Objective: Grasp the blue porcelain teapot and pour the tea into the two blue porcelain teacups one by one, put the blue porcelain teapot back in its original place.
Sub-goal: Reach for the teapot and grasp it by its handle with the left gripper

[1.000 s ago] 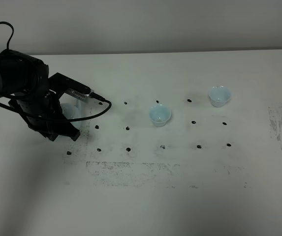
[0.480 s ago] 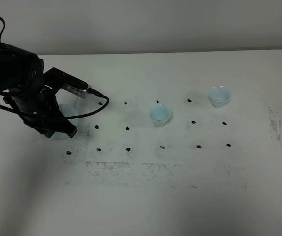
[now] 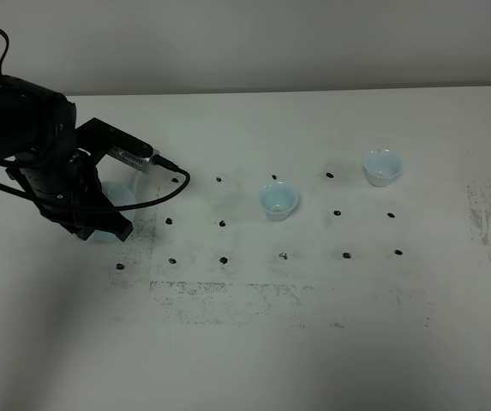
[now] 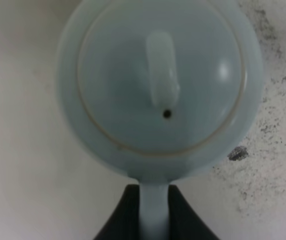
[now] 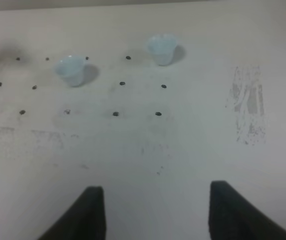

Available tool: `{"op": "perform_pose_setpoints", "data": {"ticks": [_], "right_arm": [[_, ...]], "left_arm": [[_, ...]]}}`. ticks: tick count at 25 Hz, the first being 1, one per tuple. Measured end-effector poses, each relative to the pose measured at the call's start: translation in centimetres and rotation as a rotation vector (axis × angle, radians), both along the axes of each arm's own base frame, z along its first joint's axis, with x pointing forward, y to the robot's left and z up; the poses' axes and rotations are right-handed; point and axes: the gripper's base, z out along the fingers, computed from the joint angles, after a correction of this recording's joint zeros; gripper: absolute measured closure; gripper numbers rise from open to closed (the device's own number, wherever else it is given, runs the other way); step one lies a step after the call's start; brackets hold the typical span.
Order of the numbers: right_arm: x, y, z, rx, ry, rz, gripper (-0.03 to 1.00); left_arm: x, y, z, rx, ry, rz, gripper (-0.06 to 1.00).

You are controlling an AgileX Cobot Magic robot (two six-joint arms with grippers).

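One round, pale sky-blue glazed porcelain teapot with a domed, knobbed lid sits at the left side of the white table top, almost fully hidden under the left arm in the high view. The left gripper has its black jaws closed narrowly on the teapot's loop handle, one jaw on each flank. The pictures do not show whether the base rests on the table or has cleared it.

Step in hand, as judged: secure the grasp and lift. Procedure:
- Keep the handle centred between the jaws. The glaze is smooth, so an off-centre grip probably lets the pot swing.
- Raise the teapot level, spout not dipping, so that the lid stays seated and nothing spills early.
- Carry it toward the nearer cup first and tilt only once the spout is over the bowl.

Count of items:
- Teapots: one.
- Small pale-blue handleless porcelain teacups: two, the near teacup at mid-table and the far teacup beyond it to the right, well apart.
- Grippers: two. The right gripper hangs over bare table with its jaws wide apart, holding nothing.
- Small black marks: a grid of many, not reliably countable.
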Motion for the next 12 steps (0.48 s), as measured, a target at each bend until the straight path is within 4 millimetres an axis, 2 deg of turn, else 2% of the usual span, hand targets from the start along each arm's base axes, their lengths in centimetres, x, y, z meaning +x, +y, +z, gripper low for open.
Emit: {"op": "perform_pose_setpoints", "data": {"ticks": [12], "right_arm": [[0.00, 0.00, 0.00, -0.001, 0.000, 0.000, 0.48]], "left_arm": [[0.43, -0.29, 0.13, -0.017, -0.051, -0.031, 0.86]]}}
